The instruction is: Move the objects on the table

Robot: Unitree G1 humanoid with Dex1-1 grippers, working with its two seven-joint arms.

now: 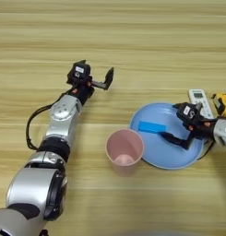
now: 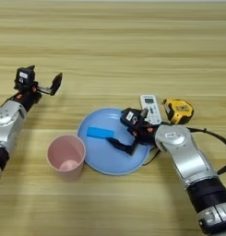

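While the blue block (image 2: 100, 132) lies flat on the round blue plate (image 2: 98, 162), the right gripper (image 2: 120, 136) hangs over that same plate, just to the right of the block. Its black fingers (image 2: 118, 145) are wide apart and hold nothing. One finger seems to reach down to the plate beside the block, but it is hard to see if it touches the block or not.

The white remote (image 2: 150, 109) lies on the wooden table (image 2: 133, 46) at the far right edge of the plate, partly hidden behind the right gripper. A yellow tape measure (image 2: 178, 111) sits just past the remote, farther from the plate.

A pink cup (image 2: 66, 157) stands upright right beside the plate, on its left side, with its rim close to the plate's edge.

The left gripper (image 1: 99, 79) is well away from the plate, up and to the left of it, above bare table. Its fingers are spread wide and it holds nothing.
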